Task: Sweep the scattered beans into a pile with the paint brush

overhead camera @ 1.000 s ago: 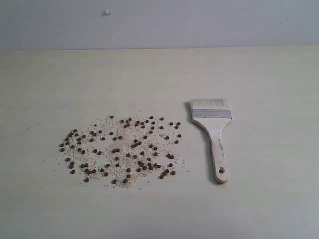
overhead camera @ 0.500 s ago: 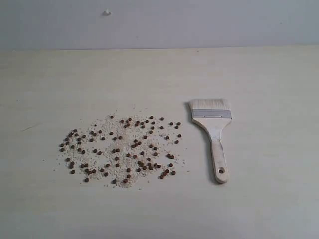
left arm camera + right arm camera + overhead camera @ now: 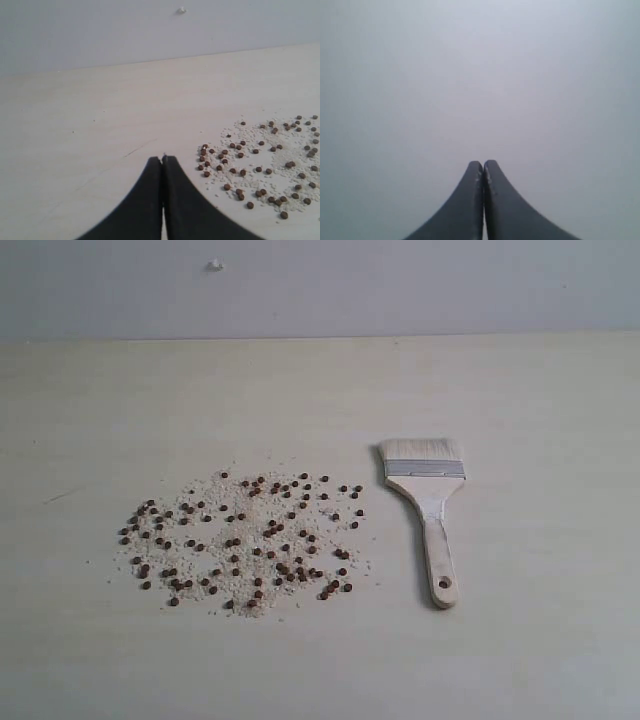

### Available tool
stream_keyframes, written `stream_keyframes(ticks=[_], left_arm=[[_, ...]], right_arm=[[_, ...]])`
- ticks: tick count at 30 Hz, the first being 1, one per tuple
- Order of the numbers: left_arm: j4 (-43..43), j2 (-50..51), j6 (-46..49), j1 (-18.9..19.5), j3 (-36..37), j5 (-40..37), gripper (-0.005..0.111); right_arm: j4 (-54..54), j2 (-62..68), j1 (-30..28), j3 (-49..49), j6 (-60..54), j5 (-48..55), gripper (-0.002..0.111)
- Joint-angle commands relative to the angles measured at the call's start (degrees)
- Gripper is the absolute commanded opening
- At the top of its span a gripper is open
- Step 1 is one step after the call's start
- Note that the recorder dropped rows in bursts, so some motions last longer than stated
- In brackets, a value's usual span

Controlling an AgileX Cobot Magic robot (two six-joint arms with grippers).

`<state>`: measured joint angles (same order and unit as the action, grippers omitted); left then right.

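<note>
Small reddish-brown beans lie scattered with whitish crumbs over a wide patch left of centre on the pale table; no pile shows. The paint brush lies flat to their right, bristles toward the back wall, its wooden handle with a hole pointing to the front. In the left wrist view my left gripper is shut and empty, its black tips beside the near edge of the beans. My right gripper is shut and empty, seen against plain grey only. Neither gripper shows in the exterior view.
The pale table runs back to a grey wall, which carries a small white knob. A faint scratch marks the table left of the beans.
</note>
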<state>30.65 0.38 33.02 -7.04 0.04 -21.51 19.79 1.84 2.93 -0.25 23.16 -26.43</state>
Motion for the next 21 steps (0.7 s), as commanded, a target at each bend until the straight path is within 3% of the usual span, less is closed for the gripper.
stream_keyframes(ticks=[1,6,8,13,16,21], left_arm=[[0.0,-0.4,-0.3,-1.3,0.0,-0.3,0.000],[0.0,-0.4,-0.3,-1.7,0.0,-0.3,0.000],[0.0,-0.4,-0.3,-1.7,0.0,-0.3,0.000],[0.0,-0.4,-0.3,-1.7,0.0,-0.3,0.000],[0.0,-0.4,-0.3,-1.7,0.0,-0.3,0.000],[0.0,-0.4,-0.3,-1.7,0.0,-0.3,0.000]], right_arm=[[0.4,-0.3,-0.1,0.2,0.2,-6.3,0.000],[0.4,-0.3,-0.1,0.2,1.0,-6.3,0.000],[-1.0,-0.3,-0.1,0.2,6.3,-6.4,0.000],[-14.7,4.2,-0.1,-7.4,4.1,-3.5,0.000],[-17.7,12.5,-0.1,-18.1,3.7,9.6,0.000],[-24.0,35.0,0.3,-41.3,-0.5,43.2,0.000]])
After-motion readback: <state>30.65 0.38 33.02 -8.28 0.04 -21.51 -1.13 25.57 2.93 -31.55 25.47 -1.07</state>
